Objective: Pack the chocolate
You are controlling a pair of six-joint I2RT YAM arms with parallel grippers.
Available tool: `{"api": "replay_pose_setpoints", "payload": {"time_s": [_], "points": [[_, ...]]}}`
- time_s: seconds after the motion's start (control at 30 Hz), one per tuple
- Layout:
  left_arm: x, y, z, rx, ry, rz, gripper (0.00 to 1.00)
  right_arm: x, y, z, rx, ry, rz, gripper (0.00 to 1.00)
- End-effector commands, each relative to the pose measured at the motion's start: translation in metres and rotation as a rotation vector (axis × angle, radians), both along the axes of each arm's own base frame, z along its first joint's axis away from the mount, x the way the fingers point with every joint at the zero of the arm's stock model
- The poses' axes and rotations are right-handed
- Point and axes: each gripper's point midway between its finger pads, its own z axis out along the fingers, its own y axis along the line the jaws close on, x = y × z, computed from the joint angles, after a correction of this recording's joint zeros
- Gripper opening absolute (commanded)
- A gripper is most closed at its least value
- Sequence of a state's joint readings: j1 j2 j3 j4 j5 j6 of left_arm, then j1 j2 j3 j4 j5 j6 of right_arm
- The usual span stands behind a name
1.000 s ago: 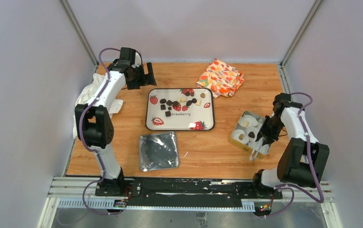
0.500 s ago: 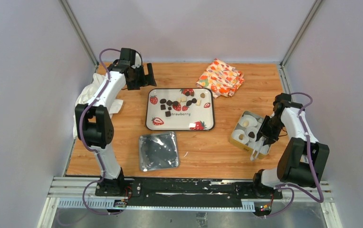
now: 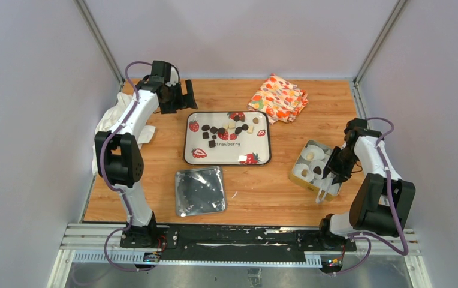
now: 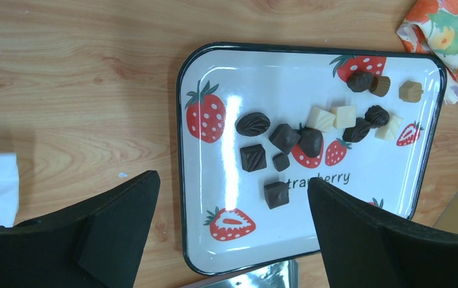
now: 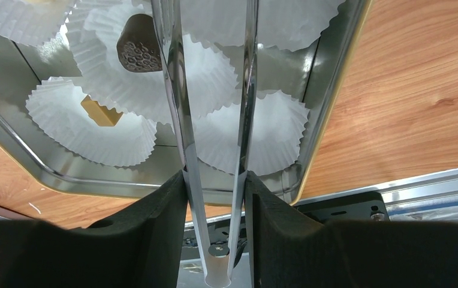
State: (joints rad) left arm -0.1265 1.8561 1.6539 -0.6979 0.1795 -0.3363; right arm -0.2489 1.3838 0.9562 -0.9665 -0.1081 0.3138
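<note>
Several chocolate pieces [image 3: 223,131], dark brown and cream, lie loose on the strawberry-print tray [image 3: 226,157]. They also show in the left wrist view [image 4: 285,137]. My left gripper [image 3: 178,96] hangs wide open above the tray's far left corner, with nothing between its fingers [image 4: 232,178]. My right gripper [image 3: 336,169] is shut on metal tongs [image 5: 178,108], its pads pressing both arms [image 5: 214,175]. The tongs reach over the gold tin [image 3: 297,178] of white paper cups. One cup holds a dark brown chocolate [image 5: 138,43] and another a tan piece [image 5: 99,111].
The tin's silver lid [image 3: 200,191] lies near the front, below the tray. A folded patterned cloth [image 3: 279,97] sits at the back right. A white cloth [image 3: 110,129] lies at the left edge, behind the left arm.
The right gripper with the tongs has stayed in place over the tin. The left arm has not moved.
</note>
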Motion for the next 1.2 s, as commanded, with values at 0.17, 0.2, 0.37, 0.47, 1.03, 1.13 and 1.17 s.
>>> {"api": "replay_pose_setpoints", "payload": {"time_s": [0.17, 0.2, 0.37, 0.47, 1.03, 1.13, 1.17], "points": [[-0.002, 0.005, 0.005, 0.014, -0.02, 0.001, 1.0, -0.003, 0.001, 0.006, 0.012, -0.022, -0.04, 0.38], [-0.002, 0.005, 0.006, 0.016, -0.024, 0.001, 1.0, -0.002, 0.002, 0.008, 0.013, -0.031, -0.043, 0.38], [-0.002, 0.005, 0.007, 0.018, -0.027, -0.005, 1.0, 0.002, 0.004, 0.021, 0.02, -0.083, -0.059, 0.39], [-0.002, 0.004, 0.005, 0.012, -0.021, -0.009, 1.0, 0.002, 0.005, 0.023, 0.02, -0.09, -0.063, 0.39], [-0.002, 0.001, 0.007, -0.008, -0.021, -0.008, 1.0, 0.052, 0.102, 0.082, -0.013, -0.337, 0.439, 0.25], [-0.003, 0.002, 0.009, -0.007, -0.025, -0.006, 1.0, 0.053, 0.136, 0.081, 0.025, -0.341, 0.582, 0.23], [-0.005, 0.002, 0.009, -0.007, -0.024, -0.004, 1.0, 0.05, 0.15, 0.081, 0.036, -0.339, 0.652, 0.23]]}}
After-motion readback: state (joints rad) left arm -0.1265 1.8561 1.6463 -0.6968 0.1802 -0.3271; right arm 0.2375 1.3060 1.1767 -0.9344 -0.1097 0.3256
